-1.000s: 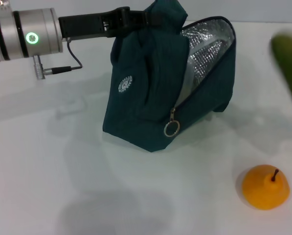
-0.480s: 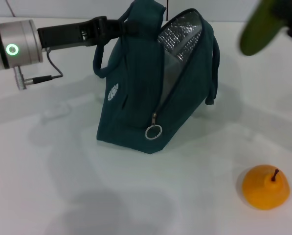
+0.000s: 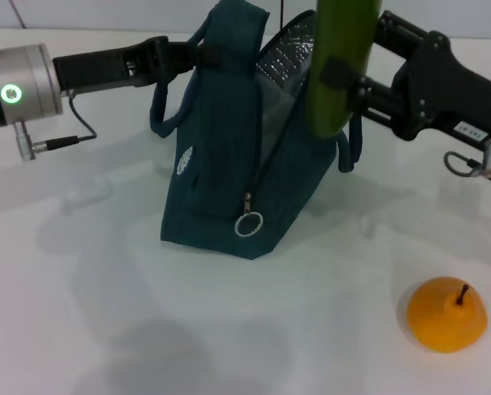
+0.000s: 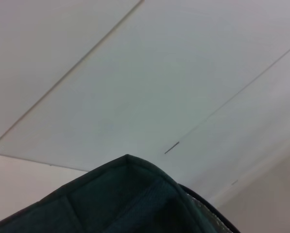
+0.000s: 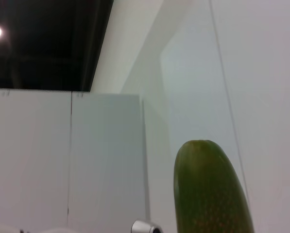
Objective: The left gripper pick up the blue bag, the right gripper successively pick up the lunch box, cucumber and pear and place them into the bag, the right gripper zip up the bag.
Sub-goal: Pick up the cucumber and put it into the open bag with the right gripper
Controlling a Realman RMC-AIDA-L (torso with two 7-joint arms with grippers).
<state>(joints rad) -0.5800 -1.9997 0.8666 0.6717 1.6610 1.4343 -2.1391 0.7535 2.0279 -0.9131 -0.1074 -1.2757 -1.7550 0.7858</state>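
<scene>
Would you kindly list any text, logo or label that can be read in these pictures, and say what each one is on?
None can be read.
Small white round logo on the blue bag: too blurred to read.
Small white label on the right gripper arm, which holds the cucumber: characters too small to read.
Green ring light on the left arm: a sign, no text.

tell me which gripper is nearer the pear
Right. The right gripper holds the cucumber over the blue bag; the left gripper grips the bag's far-side top.
</scene>
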